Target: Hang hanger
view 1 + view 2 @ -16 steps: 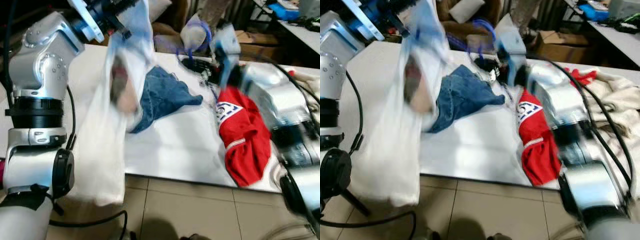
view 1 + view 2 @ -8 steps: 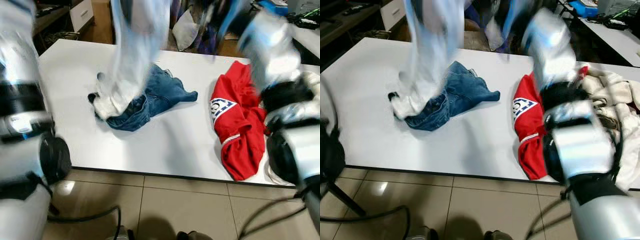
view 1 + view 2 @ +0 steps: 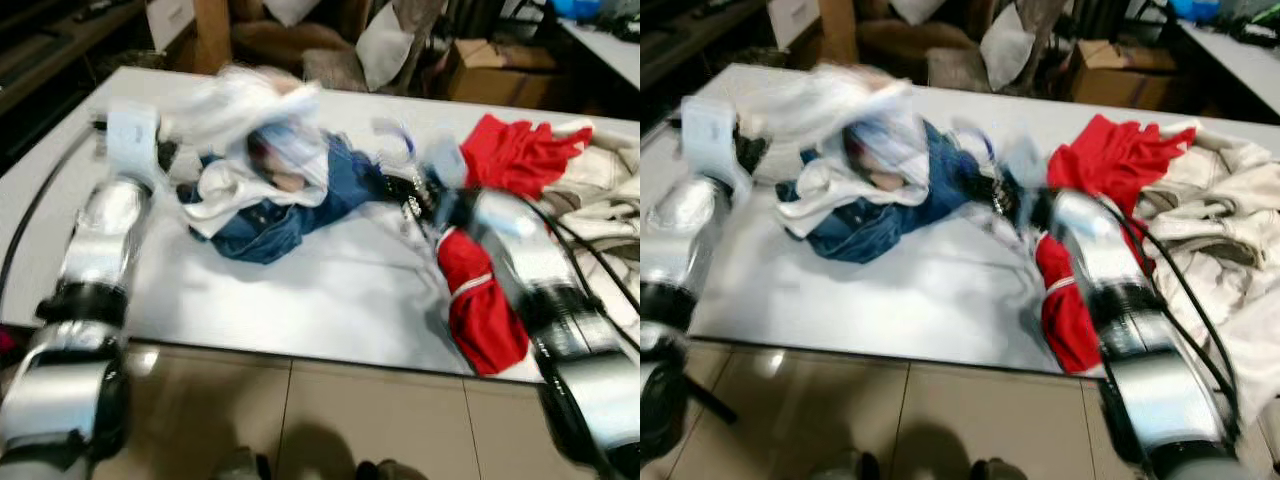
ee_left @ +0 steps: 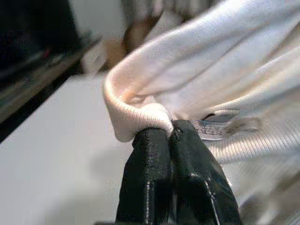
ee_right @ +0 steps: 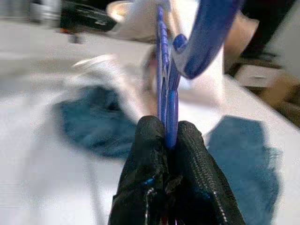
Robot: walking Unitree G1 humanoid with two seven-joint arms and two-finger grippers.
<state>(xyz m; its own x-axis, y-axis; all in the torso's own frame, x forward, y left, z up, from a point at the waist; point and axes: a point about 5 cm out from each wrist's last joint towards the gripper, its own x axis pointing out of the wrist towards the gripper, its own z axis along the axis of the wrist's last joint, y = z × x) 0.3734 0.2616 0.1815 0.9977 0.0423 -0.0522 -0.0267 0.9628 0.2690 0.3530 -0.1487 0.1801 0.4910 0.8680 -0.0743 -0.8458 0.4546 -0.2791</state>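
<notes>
A white garment (image 3: 245,115) is bunched over a blue denim piece (image 3: 310,205) on the white table (image 3: 330,300). My left gripper (image 4: 171,133) is shut on the garment's ribbed collar (image 4: 140,112); in the left eye view it sits low at the garment's left end (image 3: 168,155). My right gripper (image 5: 166,136) is shut on a blue plastic hanger (image 5: 201,33), whose hook curves up past the fingers. In the left eye view that gripper (image 3: 405,190) is low over the table, just right of the denim, with the hanger (image 3: 395,135) a blur.
A red shirt (image 3: 485,300) lies under and beside my right arm. Cream clothes (image 3: 605,190) are heaped at the table's right end. Behind the table stand a cardboard box (image 3: 490,70) and a chair with a pale bag (image 3: 385,45). Tiled floor lies before the table edge.
Both arms have come down from high above the table. The white garment, which hung in the air, now rests bunched on the denim. The camera view has also shifted.
</notes>
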